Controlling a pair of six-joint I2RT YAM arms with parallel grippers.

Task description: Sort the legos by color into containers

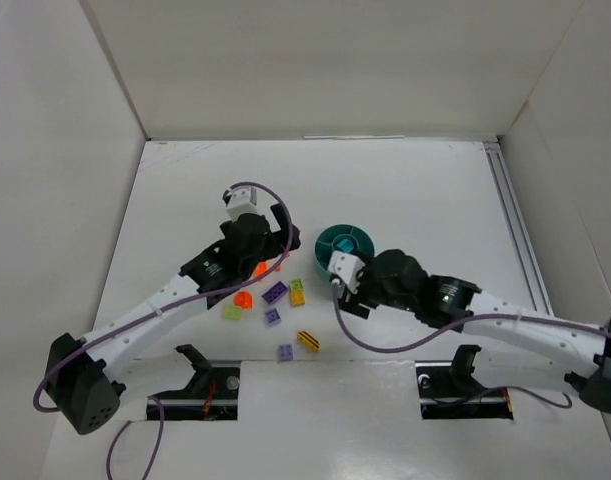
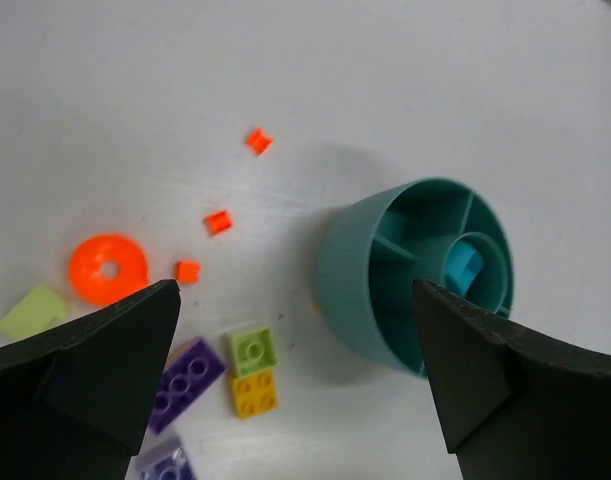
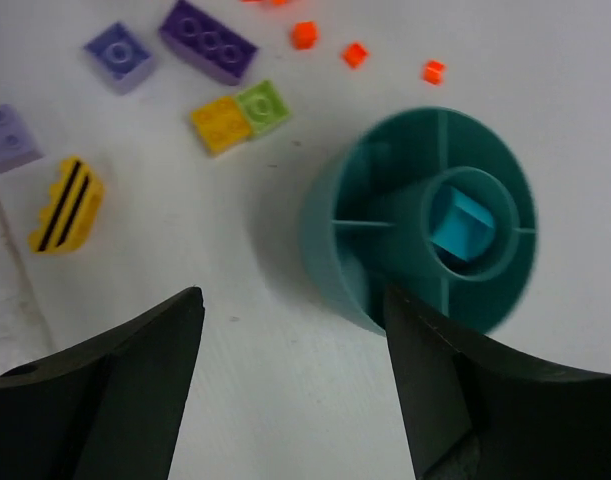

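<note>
The round teal dish (image 1: 347, 243) (image 2: 415, 275) (image 3: 425, 215) stands mid-table with a teal brick (image 3: 459, 225) in its centre cup. Left of it the legos lie loose: an orange ring (image 2: 107, 268), small orange bits (image 2: 218, 221), a lime brick (image 2: 253, 350) touching a yellow one (image 2: 253, 392), purple bricks (image 3: 208, 40) and a striped yellow piece (image 3: 65, 203). My left gripper (image 1: 277, 240) (image 2: 295, 300) hangs open and empty to the left of the dish. Just in front of the dish, my right gripper (image 1: 343, 275) (image 3: 292, 300) is open with nothing in it.
White walls close in the table at the back and both sides. A metal rail (image 1: 515, 220) runs along the right edge. Black arm mounts (image 1: 210, 385) sit at the near edge. A pale purple brick (image 1: 284, 351) lies nearest the bases.
</note>
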